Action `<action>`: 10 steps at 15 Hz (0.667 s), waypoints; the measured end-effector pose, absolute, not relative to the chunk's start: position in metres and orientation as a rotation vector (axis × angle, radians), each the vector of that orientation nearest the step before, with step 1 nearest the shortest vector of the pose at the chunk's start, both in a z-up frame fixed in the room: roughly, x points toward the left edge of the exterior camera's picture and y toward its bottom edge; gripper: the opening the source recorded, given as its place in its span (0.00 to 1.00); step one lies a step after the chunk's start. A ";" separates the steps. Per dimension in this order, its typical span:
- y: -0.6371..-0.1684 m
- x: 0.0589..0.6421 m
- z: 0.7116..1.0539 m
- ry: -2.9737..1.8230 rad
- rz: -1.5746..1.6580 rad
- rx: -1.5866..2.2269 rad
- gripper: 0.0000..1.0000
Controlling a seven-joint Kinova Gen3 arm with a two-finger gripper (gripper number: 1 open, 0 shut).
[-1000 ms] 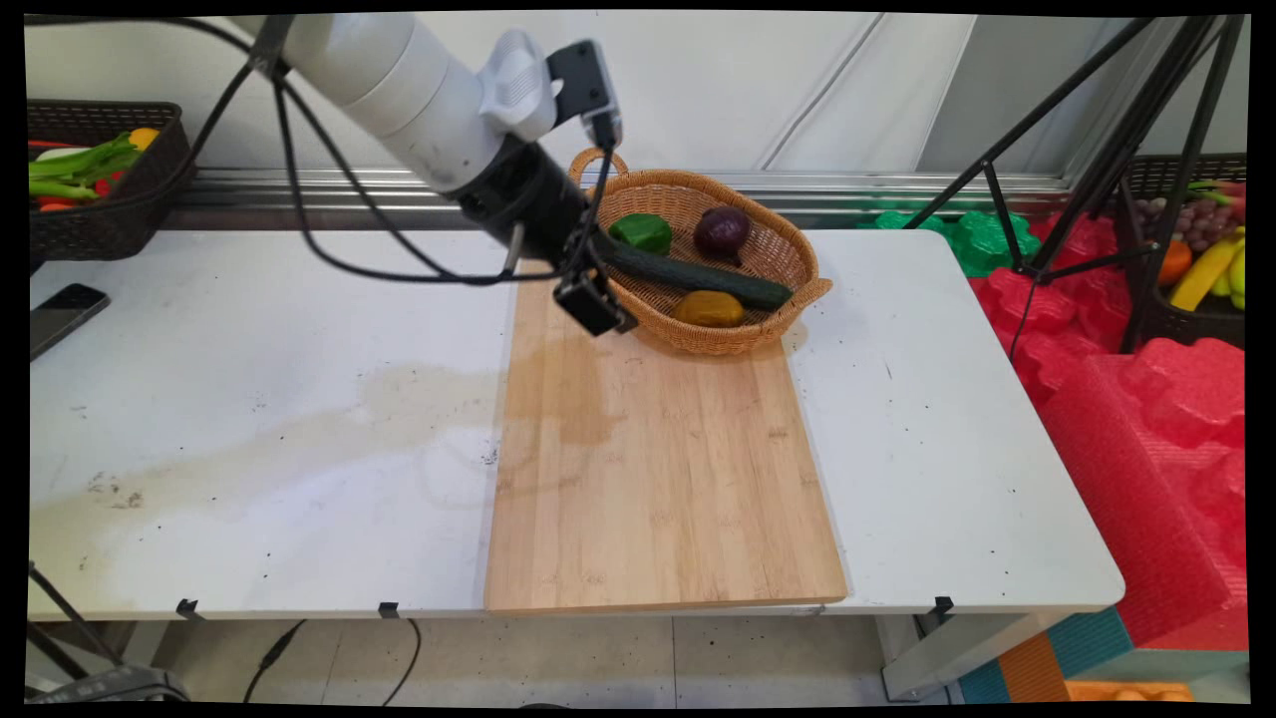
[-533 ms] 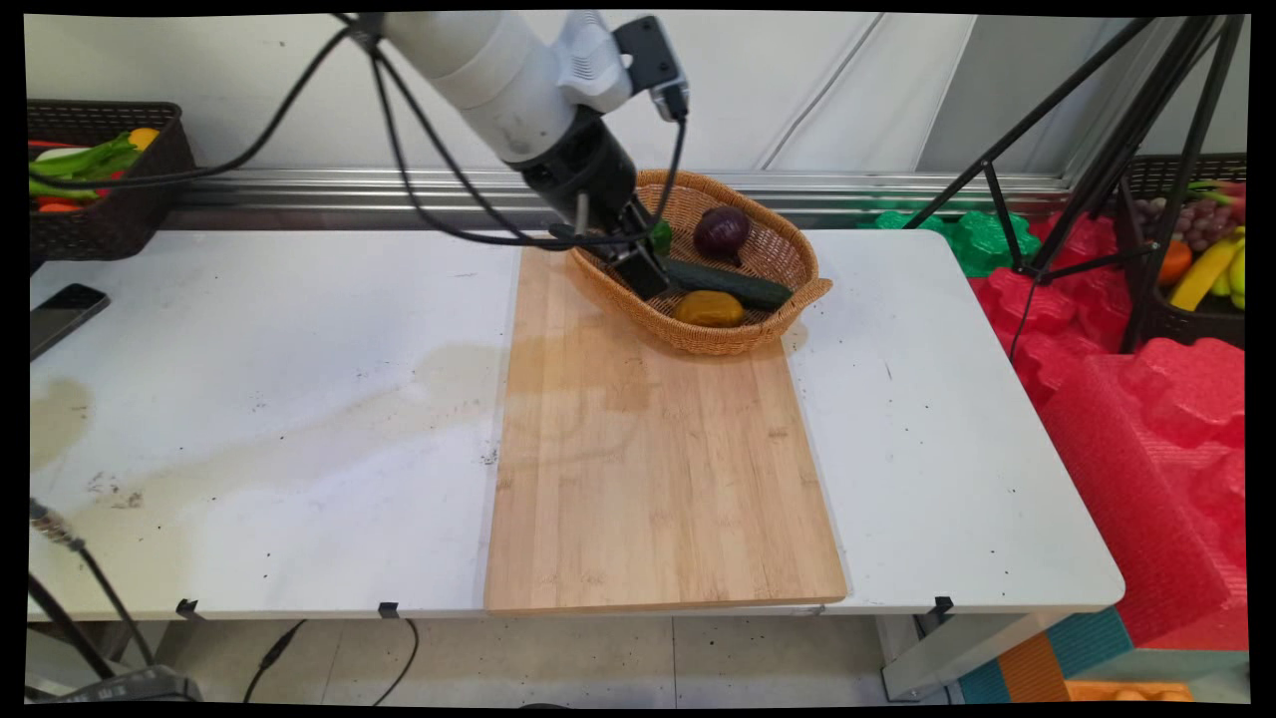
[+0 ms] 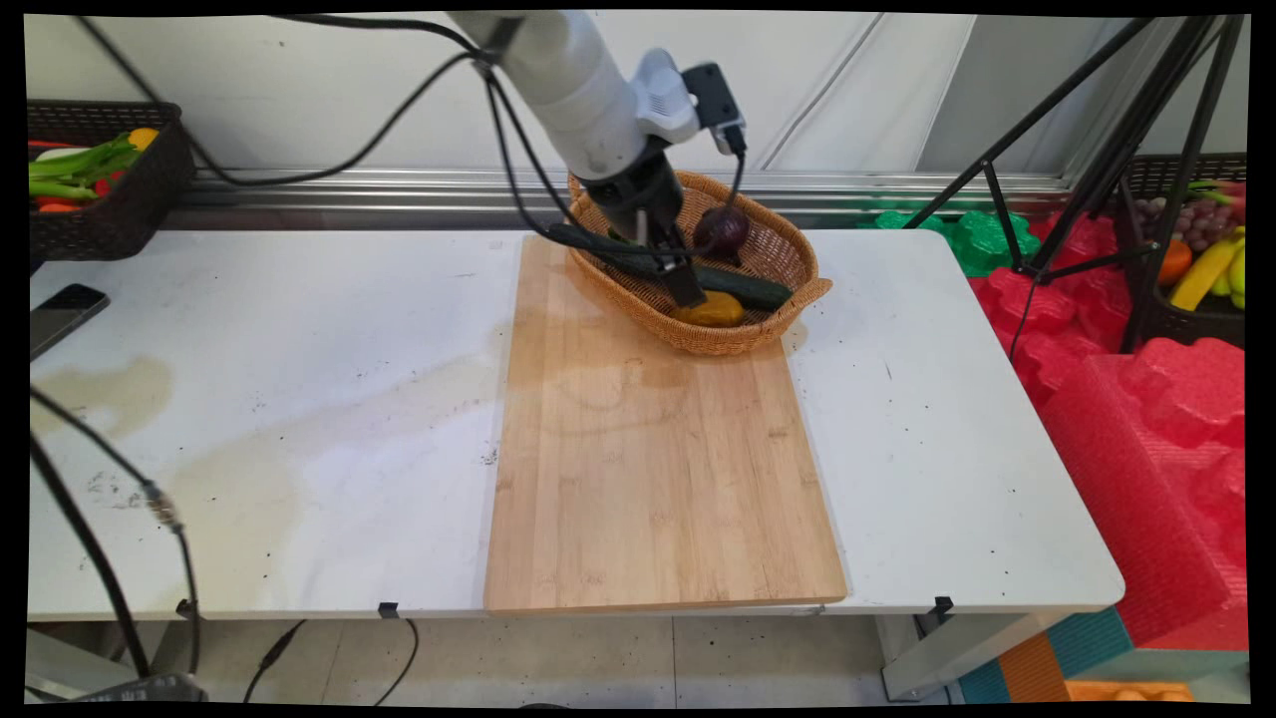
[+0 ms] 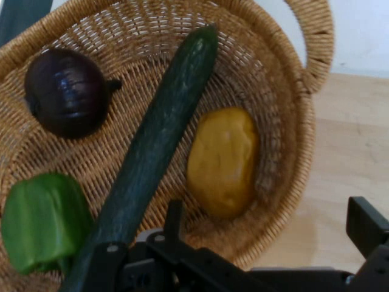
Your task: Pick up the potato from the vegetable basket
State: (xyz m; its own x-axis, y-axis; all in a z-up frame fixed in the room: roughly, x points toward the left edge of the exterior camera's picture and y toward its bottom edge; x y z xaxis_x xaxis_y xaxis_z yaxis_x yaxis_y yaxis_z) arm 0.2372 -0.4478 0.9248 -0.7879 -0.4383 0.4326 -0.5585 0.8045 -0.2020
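Observation:
A wicker basket stands at the far end of a wooden cutting board. It holds a long dark cucumber, a yellow-brown potato-like piece, a purple onion and a green pepper, which the arm hides in the main view. My gripper hangs open just over the basket's near-left side, above the cucumber's middle and next to the yellow piece. In the hand view the cucumber runs diagonally across the basket, and nothing sits between the fingers.
A black basket of vegetables stands at the back left, with a phone near the table's left edge. Tripod legs, red foam and a fruit basket stand off the right side. Black cables hang at the front left.
The arm has swung right from the board's far-left corner to over the basket, and the gripper has come down above the vegetables. Nothing in the basket has shifted.

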 end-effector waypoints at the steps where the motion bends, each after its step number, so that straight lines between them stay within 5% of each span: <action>1: -0.456 0.234 0.918 -2.629 0.449 0.760 1.00; 10: -0.510 0.217 0.875 -2.660 0.389 0.788 1.00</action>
State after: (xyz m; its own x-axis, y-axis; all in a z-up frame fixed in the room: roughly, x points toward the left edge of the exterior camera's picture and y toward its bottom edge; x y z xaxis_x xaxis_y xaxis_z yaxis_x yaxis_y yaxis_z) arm 0.2170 -0.5103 0.8750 -0.7892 -0.4724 0.3924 -0.5650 0.8089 -0.1625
